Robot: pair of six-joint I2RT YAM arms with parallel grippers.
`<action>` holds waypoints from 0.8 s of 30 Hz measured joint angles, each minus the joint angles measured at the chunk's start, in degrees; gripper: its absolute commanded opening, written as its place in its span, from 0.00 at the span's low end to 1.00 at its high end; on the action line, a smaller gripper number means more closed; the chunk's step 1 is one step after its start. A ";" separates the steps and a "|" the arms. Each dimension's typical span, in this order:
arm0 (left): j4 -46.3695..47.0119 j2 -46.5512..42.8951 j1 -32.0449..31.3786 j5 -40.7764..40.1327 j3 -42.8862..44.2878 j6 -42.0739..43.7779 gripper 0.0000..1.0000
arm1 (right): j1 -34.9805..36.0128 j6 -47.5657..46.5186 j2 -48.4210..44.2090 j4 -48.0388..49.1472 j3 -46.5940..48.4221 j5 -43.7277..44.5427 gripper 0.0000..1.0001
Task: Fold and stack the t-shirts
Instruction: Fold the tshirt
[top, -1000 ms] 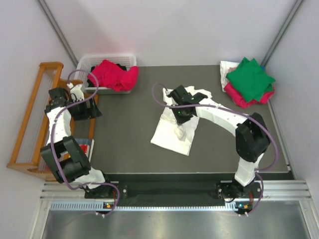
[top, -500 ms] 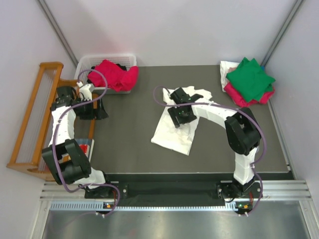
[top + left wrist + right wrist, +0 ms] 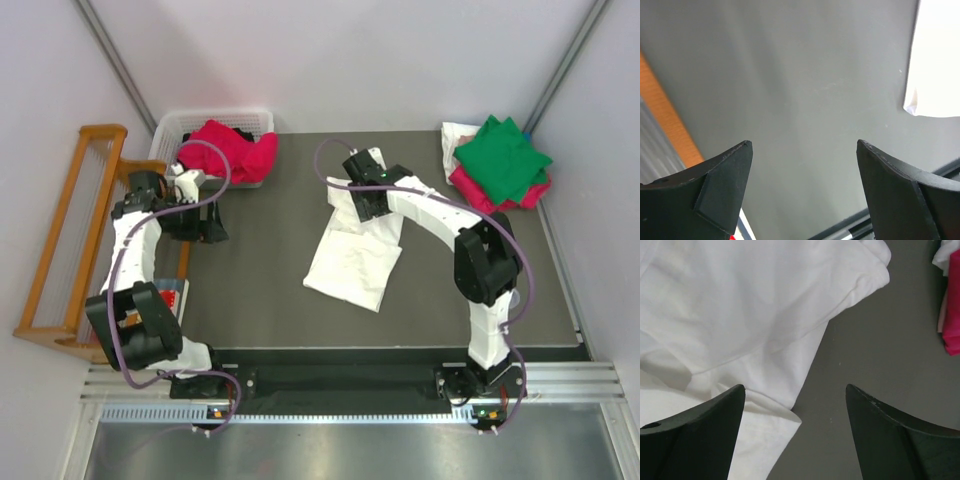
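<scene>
A white t-shirt lies part-folded in the middle of the dark table, its sleeve end toward the back. My right gripper hovers over that far end, open and holding nothing; in the right wrist view the gripper straddles the white shirt's edge. My left gripper stands open above bare table at the left, and in its wrist view the gripper is empty, with a corner of the white shirt off to the right. A crimson-pink t-shirt spills from the basket. A green t-shirt tops a folded stack at the back right.
The white slotted basket stands at the back left. A wooden rack runs along the left edge beside my left arm. Under the green shirt lie a crimson shirt and a white one.
My right gripper has opened, let go of the white shirt and moved toward the back; the raised fold now lies flat. My left gripper has drifted a little to the right.
</scene>
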 measured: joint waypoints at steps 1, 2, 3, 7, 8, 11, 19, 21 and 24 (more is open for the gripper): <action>-0.44 -0.22 -0.68 -0.02 0.00 0.13 0.90 | 0.11 0.22 -0.22 -0.48 -0.09 0.11 0.80; -0.70 -0.48 -1.38 0.00 0.00 0.20 0.90 | 0.37 0.66 -0.92 -0.35 -1.11 -0.07 0.81; -0.96 -0.85 -2.69 -0.42 0.00 0.39 0.90 | 0.74 1.14 -2.16 -0.68 -2.51 -0.68 0.81; -0.48 -4.00 -11.96 -1.38 -1.46 1.18 0.91 | 4.74 3.67 -11.54 -0.79 -11.69 -4.57 0.81; 0.07 -5.07 -14.75 -1.42 -2.54 1.14 0.91 | 6.10 4.42 -13.90 -0.74 -13.88 -5.46 0.80; 1.01 -6.51 -21.09 -0.20 -4.90 0.35 0.91 | 11.30 8.81 -23.52 0.11 -22.91 -9.33 0.78; 4.87 1.92 -30.16 0.15 -5.70 -3.45 0.93 | 17.51 20.90 -34.75 3.67 -43.76 -15.54 0.76; 5.62 6.01 -31.08 0.42 -5.68 -4.33 0.93 | 17.51 22.34 -34.38 4.46 -46.12 -16.52 0.75; 6.25 11.69 -31.67 0.35 -5.01 -5.79 0.93 | 17.62 23.37 -33.27 5.81 -46.80 -17.59 0.73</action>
